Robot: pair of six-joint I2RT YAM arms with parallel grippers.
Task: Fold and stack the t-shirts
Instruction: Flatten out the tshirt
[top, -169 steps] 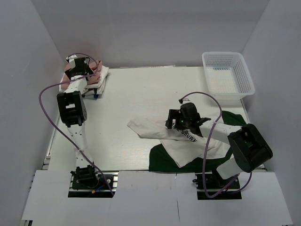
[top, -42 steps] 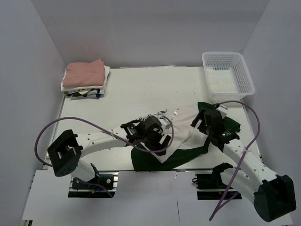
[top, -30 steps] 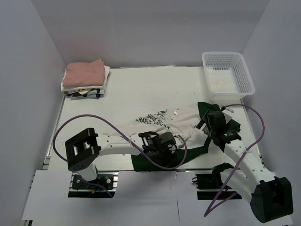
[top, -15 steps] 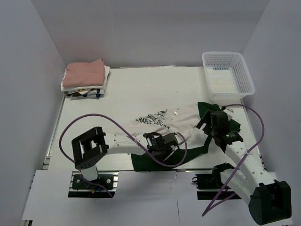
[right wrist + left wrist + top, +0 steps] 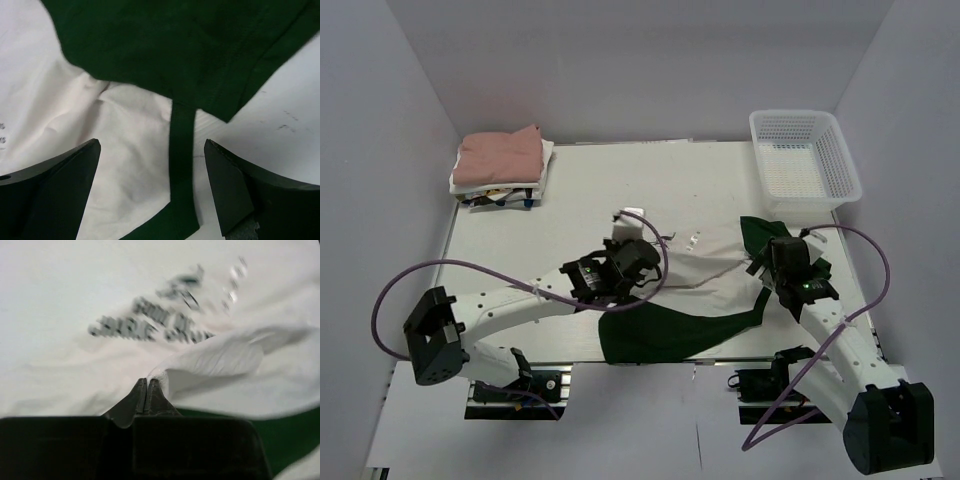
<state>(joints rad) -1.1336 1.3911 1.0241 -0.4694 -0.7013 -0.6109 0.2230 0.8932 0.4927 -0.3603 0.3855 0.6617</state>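
Pinching only a thin cream fold of the t-shirt (image 5: pixel 705 268) crumpled on the table (image 5: pixel 590 190), the tightly closed left gripper (image 5: pixel 146 384) is risking a slip or bunched crease, while the right gripper (image 5: pixel 150 175) is hovering wide open, empty, above its green edge.

Bright, even, diffuse light from above fills the top view, leaving only soft, faint shadows on the counter (image 5: pixel 580 190). The left wrist view is motion-blurred, the t-shirt (image 5: pixel 75 290) print smeared. The right wrist view is sharper, with the right gripper (image 5: pixel 151 155) dark and underlit.
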